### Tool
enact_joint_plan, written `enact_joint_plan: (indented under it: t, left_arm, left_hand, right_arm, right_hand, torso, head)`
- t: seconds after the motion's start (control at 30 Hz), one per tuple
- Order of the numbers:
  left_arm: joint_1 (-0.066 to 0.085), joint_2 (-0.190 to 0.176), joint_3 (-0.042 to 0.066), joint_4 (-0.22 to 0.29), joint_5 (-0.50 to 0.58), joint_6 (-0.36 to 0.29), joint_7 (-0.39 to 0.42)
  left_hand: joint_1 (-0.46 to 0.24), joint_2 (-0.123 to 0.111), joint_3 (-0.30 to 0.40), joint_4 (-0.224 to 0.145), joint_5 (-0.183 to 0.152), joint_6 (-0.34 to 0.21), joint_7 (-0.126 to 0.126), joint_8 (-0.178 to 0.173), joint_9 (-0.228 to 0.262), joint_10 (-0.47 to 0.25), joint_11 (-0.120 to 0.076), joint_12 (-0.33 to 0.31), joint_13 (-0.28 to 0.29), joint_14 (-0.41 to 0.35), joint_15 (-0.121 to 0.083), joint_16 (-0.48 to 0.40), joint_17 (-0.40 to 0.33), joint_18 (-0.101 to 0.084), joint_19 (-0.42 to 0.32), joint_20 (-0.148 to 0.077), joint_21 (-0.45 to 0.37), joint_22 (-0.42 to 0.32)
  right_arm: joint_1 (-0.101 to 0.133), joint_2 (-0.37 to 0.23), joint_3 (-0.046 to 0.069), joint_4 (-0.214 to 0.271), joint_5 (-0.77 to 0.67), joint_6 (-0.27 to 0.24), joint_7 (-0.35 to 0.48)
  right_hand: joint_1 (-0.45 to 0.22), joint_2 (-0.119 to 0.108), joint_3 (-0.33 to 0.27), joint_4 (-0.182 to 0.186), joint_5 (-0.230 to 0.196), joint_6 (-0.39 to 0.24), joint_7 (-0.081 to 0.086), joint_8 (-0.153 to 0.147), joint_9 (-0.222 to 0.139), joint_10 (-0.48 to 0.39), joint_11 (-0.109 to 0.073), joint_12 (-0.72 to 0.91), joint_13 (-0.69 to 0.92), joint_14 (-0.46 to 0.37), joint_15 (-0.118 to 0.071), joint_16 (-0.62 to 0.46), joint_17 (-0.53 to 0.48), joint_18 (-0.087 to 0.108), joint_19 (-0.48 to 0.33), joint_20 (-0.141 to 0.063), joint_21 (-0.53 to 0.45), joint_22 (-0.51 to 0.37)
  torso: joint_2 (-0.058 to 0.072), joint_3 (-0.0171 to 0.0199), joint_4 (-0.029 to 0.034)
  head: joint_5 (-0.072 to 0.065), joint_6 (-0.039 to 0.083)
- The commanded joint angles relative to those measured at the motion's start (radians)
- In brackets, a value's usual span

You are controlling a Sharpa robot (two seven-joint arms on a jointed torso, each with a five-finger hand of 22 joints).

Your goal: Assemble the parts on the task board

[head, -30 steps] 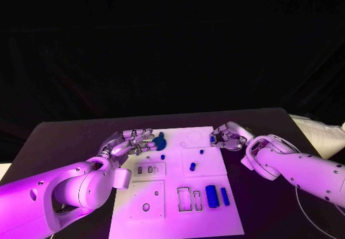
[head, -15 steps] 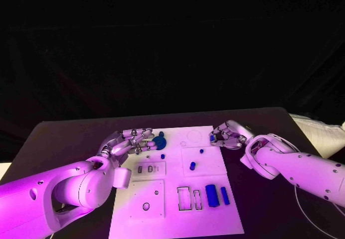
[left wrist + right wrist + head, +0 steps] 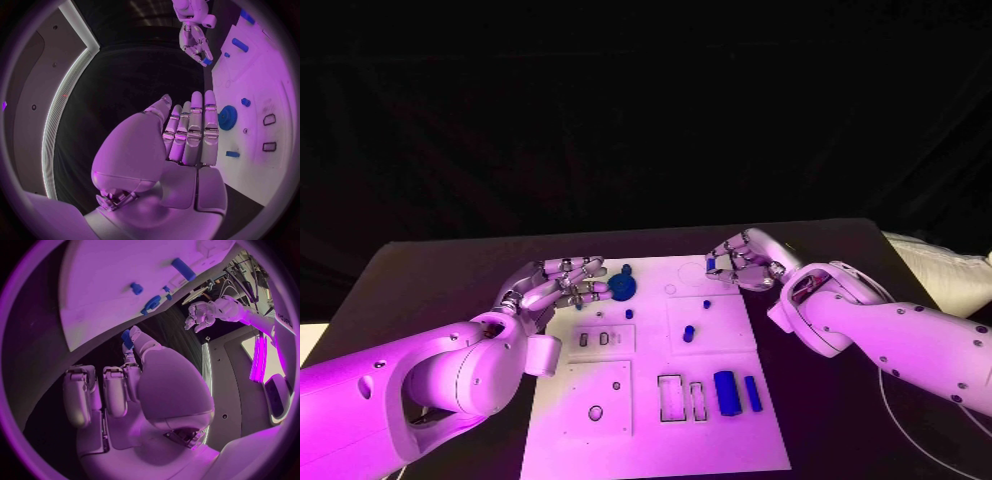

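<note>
The white task board (image 3: 733,440) lies mid-table. A blue gear (image 3: 623,287) sits at its far left, also seen as the gear (image 3: 227,118) in the left wrist view. My left hand (image 3: 567,283) hovers beside the gear with its fingers (image 3: 194,125) straight and apart, holding nothing. My right hand (image 3: 744,262) is over the board's far right corner and pinches a small blue part (image 3: 714,265) at its fingertips; the right wrist view shows that part (image 3: 127,338) against the hand (image 3: 144,375). Two small blue pegs (image 3: 707,303) (image 3: 688,333) lie mid-board.
A thick blue block (image 3: 726,388) and a thin blue bar (image 3: 751,393) lie at the board's near right, next to two empty rectangular slots (image 3: 669,397). A tiny blue piece (image 3: 626,313) lies below the gear. Black table (image 3: 430,290) surrounds the board.
My right hand has risen and moved left, from beside the board's right edge to over its far right corner, with the small blue part. The left hand has barely moved.
</note>
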State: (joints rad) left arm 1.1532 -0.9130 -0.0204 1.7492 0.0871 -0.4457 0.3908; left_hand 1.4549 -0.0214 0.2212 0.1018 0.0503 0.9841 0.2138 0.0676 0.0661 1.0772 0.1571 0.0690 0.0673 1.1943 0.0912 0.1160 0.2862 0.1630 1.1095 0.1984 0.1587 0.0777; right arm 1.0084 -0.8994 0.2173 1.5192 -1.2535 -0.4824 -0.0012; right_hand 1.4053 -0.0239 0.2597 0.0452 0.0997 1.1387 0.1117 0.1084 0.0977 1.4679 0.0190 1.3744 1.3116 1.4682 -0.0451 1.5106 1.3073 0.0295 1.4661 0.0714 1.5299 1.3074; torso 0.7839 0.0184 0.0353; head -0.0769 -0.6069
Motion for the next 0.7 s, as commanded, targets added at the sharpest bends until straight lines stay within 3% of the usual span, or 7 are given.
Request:
enact_joint_plan:
  t: [0.03, 0.13, 0.27, 0.37, 0.57, 0.7]
  left_arm:
    - [0.001, -0.003, 0.001, 0.003, 0.003, 0.021, 0.014]
    - [0.001, -0.004, 0.001, -0.007, 0.018, 0.046, 0.026]
    - [0.001, -0.003, 0.001, -0.041, 0.03, 0.069, 0.042]
    - [0.001, -0.006, 0.001, -0.059, 0.035, 0.071, 0.051]
    - [0.001, -0.014, 0.001, -0.073, 0.039, 0.072, 0.058]
    - [0.001, -0.015, 0.001, -0.076, 0.04, 0.071, 0.06]
  left_hand:
    - [-0.001, -0.007, 0.005, -0.001, 0.005, -0.007, 0.002, -0.002, -0.001, -0.004, 0.0, -0.003, -0.001, -0.001, 0.005, -0.003, 0.001, 0.016, 0.006, -0.001, -0.007, -0.001]
    - [-0.002, -0.01, 0.008, -0.003, 0.005, -0.009, 0.002, -0.002, -0.001, -0.006, 0.0, -0.003, -0.001, -0.002, 0.005, -0.004, 0.002, 0.016, 0.006, -0.001, -0.007, -0.001]
    - [-0.002, -0.013, 0.01, -0.005, 0.005, -0.011, 0.001, -0.003, -0.001, -0.007, 0.0, -0.003, -0.001, -0.003, 0.006, -0.005, 0.002, 0.015, 0.005, -0.001, -0.008, -0.001]
    - [-0.002, -0.013, 0.01, -0.005, 0.005, -0.011, 0.001, -0.003, -0.001, -0.007, 0.0, -0.003, -0.001, -0.003, 0.006, -0.006, 0.002, 0.015, 0.005, -0.001, -0.008, -0.001]
    - [-0.004, -0.012, 0.016, -0.007, 0.005, -0.008, -0.001, -0.001, 0.0, -0.004, -0.001, -0.001, 0.0, -0.003, 0.005, -0.007, 0.004, 0.015, 0.005, -0.001, -0.009, -0.002]
    - [-0.005, -0.012, 0.019, -0.008, 0.005, -0.006, -0.002, 0.0, 0.0, -0.002, -0.002, 0.0, 0.0, -0.004, 0.005, -0.008, 0.004, 0.016, 0.004, -0.001, -0.01, -0.002]
  right_arm:
    - [0.0, 0.024, 0.0, 0.046, -0.026, -0.026, -0.119]
    - [0.001, 0.048, -0.003, 0.071, -0.037, -0.011, -0.172]
    - [0.002, 0.085, -0.017, 0.096, -0.071, 0.016, -0.235]
    - [0.002, 0.119, -0.03, 0.112, -0.087, 0.037, -0.263]
    - [-0.003, 0.18, -0.053, 0.127, -0.129, 0.067, -0.301]
    - [-0.006, 0.21, -0.068, 0.125, -0.172, 0.085, -0.336]
  right_hand:
    - [-0.012, 0.005, 0.004, 0.002, -0.003, 0.012, -0.016, 0.003, 0.01, 0.007, -0.005, -0.01, 0.1, 0.075, -0.006, 0.0, 0.126, -0.005, 0.031, -0.008, 0.0, 0.164]
    - [-0.014, 0.009, 0.007, 0.001, -0.002, 0.007, -0.014, -0.001, 0.009, 0.003, -0.004, -0.019, 0.094, 0.074, -0.005, -0.003, 0.12, -0.003, 0.025, -0.008, -0.003, 0.156]
    - [-0.021, 0.012, 0.008, 0.002, -0.005, 0.001, -0.011, -0.006, 0.007, -0.003, -0.001, -0.03, 0.087, 0.073, -0.003, -0.004, 0.117, -0.002, 0.02, -0.007, -0.006, 0.151]
    - [-0.023, 0.012, 0.008, 0.002, -0.005, -0.001, -0.011, -0.008, 0.007, -0.005, 0.0, -0.033, 0.084, 0.073, -0.003, -0.005, 0.115, -0.001, 0.019, -0.006, -0.007, 0.148]
    - [-0.022, 0.013, 0.009, 0.0, -0.004, -0.002, -0.01, -0.009, 0.006, -0.005, 0.0, -0.035, 0.083, 0.072, -0.002, -0.007, 0.111, 0.0, 0.015, -0.006, -0.009, 0.144]
    - [-0.022, 0.012, 0.01, -0.002, 0.0, -0.002, -0.01, -0.009, 0.006, -0.007, 0.0, -0.037, 0.082, 0.071, -0.002, -0.009, 0.108, 0.0, 0.013, -0.006, -0.01, 0.141]
  torso:
    - [-0.005, -0.0049, 0.0032]
    - [-0.008, -0.0075, 0.0052]
    - [-0.016, -0.0105, 0.0102]
    - [-0.019, -0.013, 0.0123]
    - [-0.018, -0.013, 0.0164]
    - [-0.02, -0.0166, 0.0235]
  head:
    - [0.005, -0.006]
    - [0.021, -0.016]
    - [0.043, -0.036]
    - [0.051, -0.044]
    - [0.06, -0.054]
    - [0.061, -0.059]
